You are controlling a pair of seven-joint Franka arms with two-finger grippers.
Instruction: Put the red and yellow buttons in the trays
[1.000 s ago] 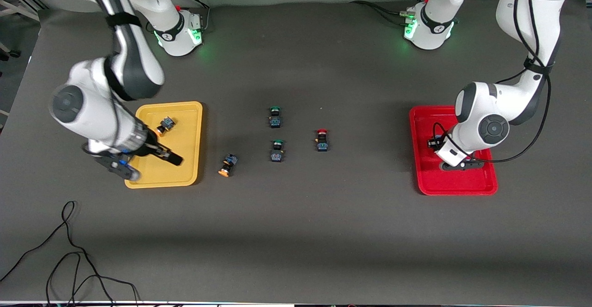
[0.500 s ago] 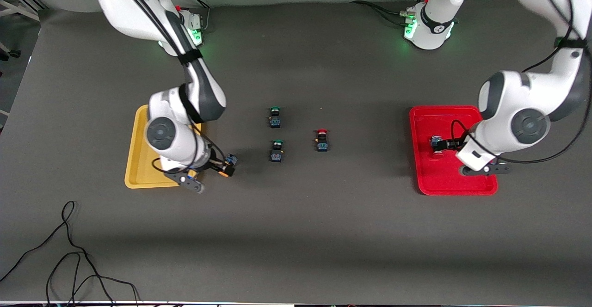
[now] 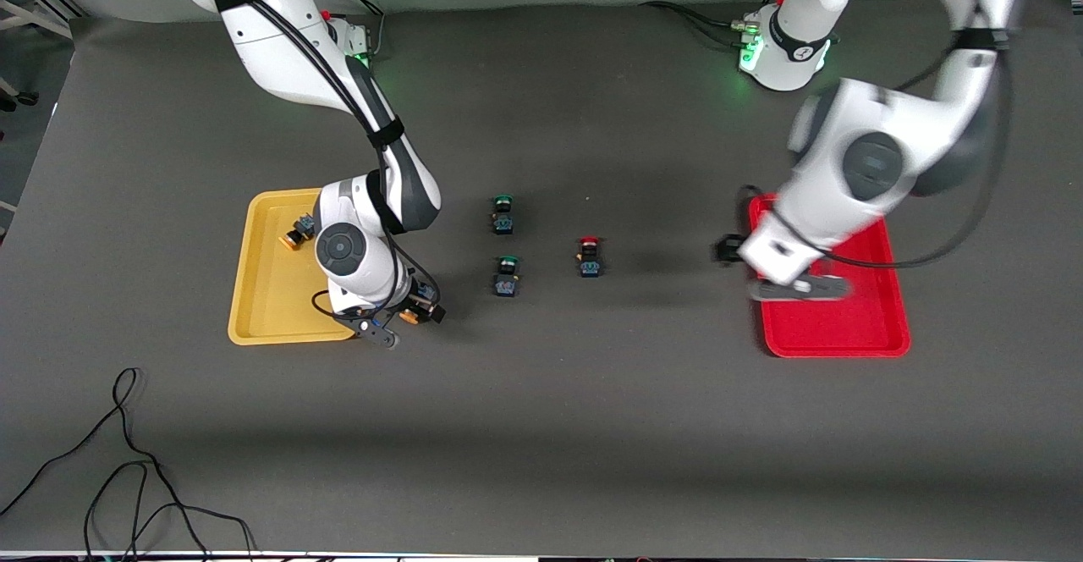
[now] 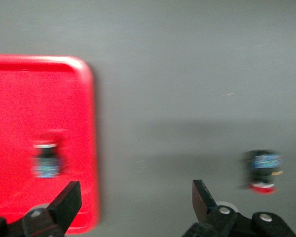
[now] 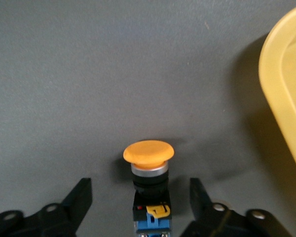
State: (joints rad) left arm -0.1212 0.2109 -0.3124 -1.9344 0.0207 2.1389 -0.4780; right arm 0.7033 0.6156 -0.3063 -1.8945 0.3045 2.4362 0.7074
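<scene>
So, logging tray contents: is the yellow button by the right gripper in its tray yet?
Out. The yellow button lies on the table beside the yellow tray, between the open right gripper fingers.

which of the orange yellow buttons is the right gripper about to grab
The orange-yellow button lying on the table beside the yellow tray, between the open fingers of the right gripper. The other one already lies in that tray.

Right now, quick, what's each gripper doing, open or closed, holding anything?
Left gripper: open, empty, over the red tray's rim toward the table's middle.
Right gripper: open, fingers either side of the yellow button lying beside the yellow tray, not gripping it.
</scene>
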